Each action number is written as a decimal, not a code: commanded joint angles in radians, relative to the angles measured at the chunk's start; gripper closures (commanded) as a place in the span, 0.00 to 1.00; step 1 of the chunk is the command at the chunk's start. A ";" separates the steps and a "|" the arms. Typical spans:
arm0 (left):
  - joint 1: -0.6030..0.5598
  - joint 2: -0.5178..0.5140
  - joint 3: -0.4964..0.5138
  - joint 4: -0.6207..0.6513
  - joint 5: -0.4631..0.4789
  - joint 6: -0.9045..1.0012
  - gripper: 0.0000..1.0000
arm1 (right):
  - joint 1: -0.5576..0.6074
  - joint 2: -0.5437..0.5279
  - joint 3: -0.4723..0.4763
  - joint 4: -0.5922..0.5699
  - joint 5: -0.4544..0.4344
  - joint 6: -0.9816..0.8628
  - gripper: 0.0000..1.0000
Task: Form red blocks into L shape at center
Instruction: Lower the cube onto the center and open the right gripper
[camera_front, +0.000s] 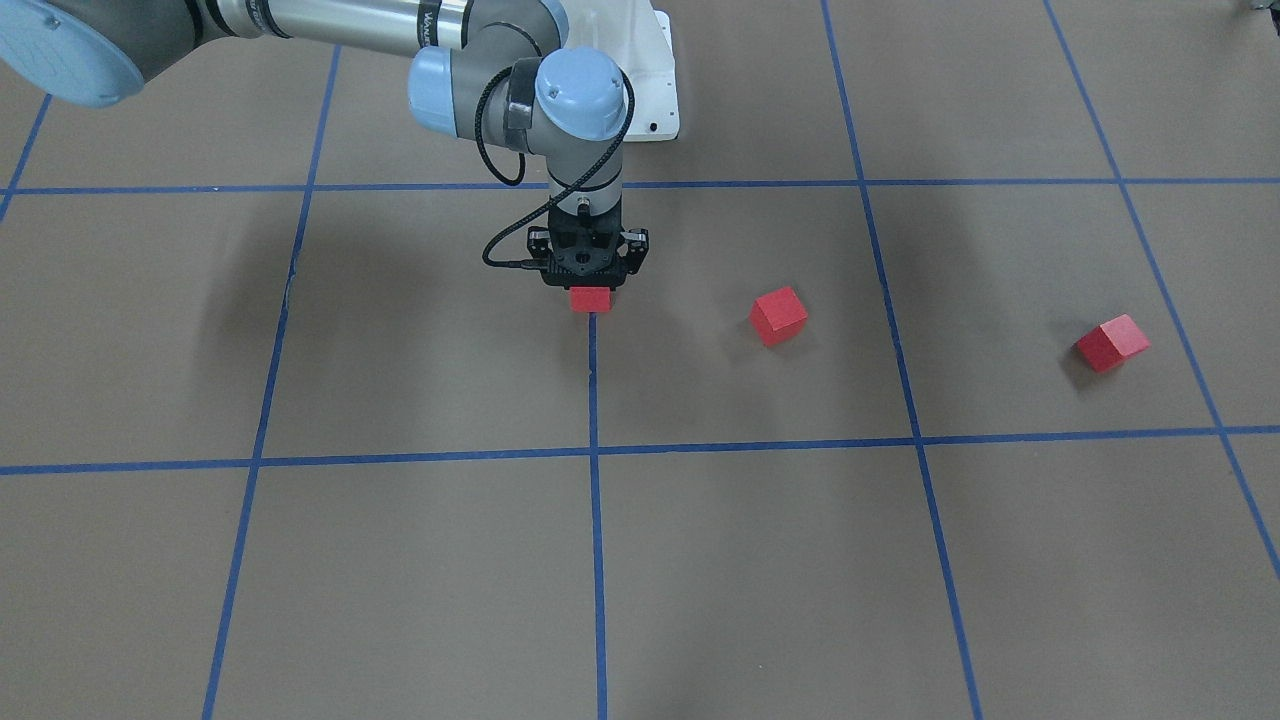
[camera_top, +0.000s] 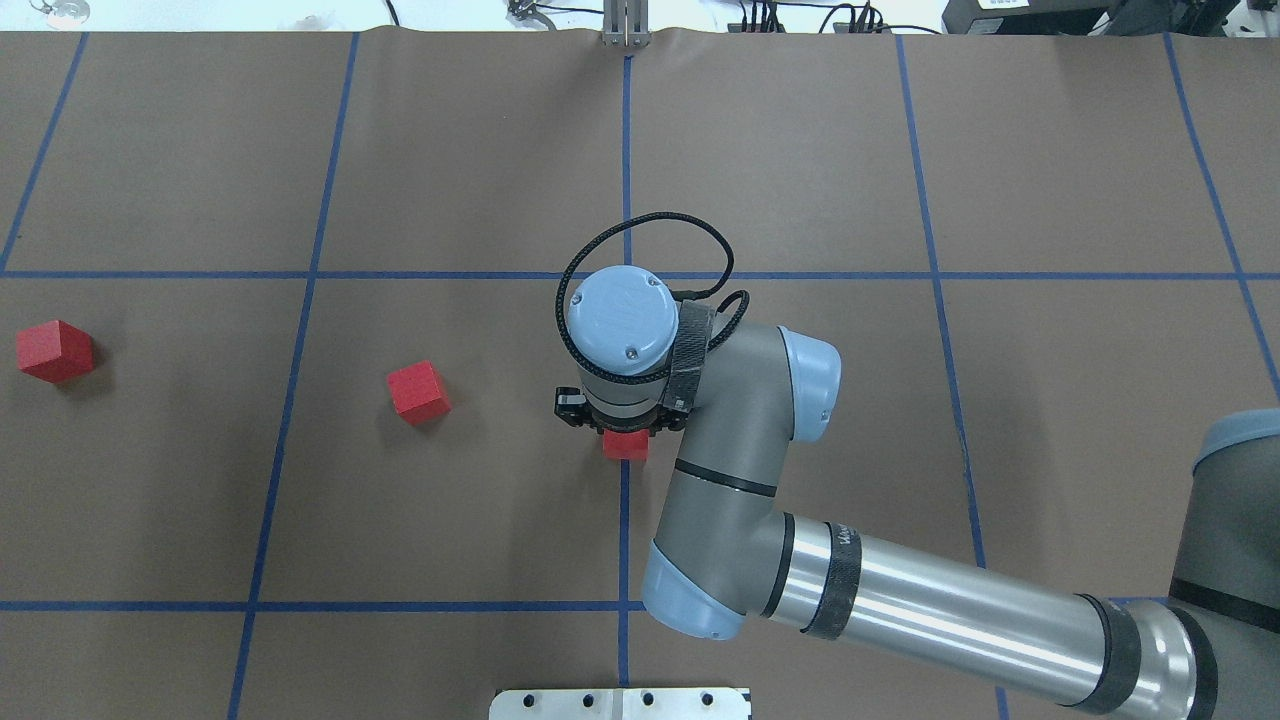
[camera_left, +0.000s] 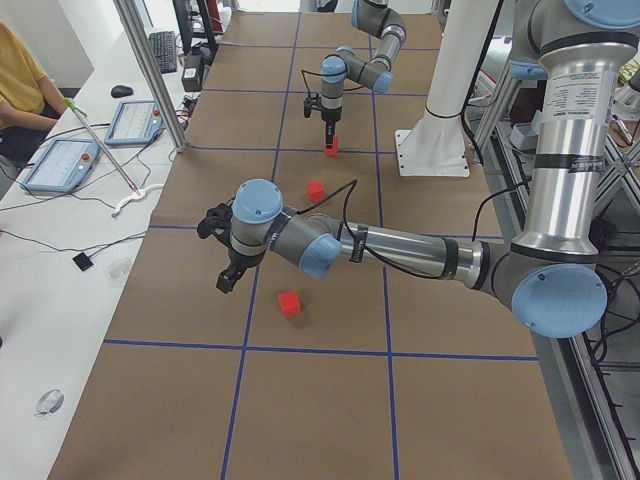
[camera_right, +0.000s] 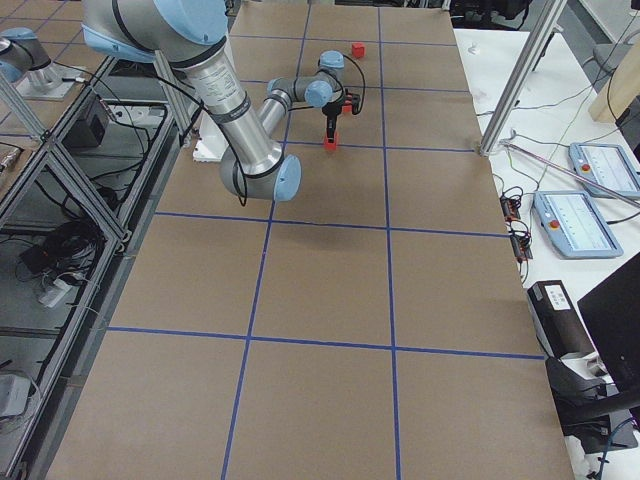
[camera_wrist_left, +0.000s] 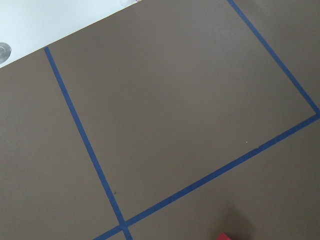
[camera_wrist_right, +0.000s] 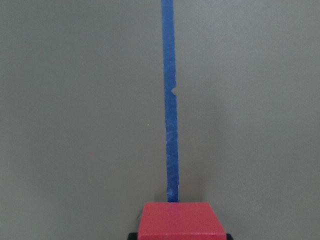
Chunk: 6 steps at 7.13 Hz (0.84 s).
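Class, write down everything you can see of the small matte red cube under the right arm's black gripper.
The small matte red cube is plain-faced, sharp-edged and square to the grid. It sits at table level on a blue tape line, on the brown table. The right gripper points straight down over it, a black fingertip easing off each of two opposite sides. It stands apart from the second red cube and the third red cube.

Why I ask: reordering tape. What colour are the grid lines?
Blue; the tape line shows best from the right wrist.
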 joint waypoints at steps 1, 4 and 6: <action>0.001 0.000 0.000 -0.001 0.000 0.000 0.00 | 0.000 0.000 0.000 0.001 -0.001 0.001 0.23; 0.001 -0.002 -0.001 -0.001 0.001 -0.002 0.00 | 0.023 0.004 0.038 0.000 0.012 -0.002 0.01; 0.051 -0.034 -0.013 -0.001 -0.003 -0.003 0.00 | 0.150 -0.018 0.092 -0.005 0.149 -0.062 0.01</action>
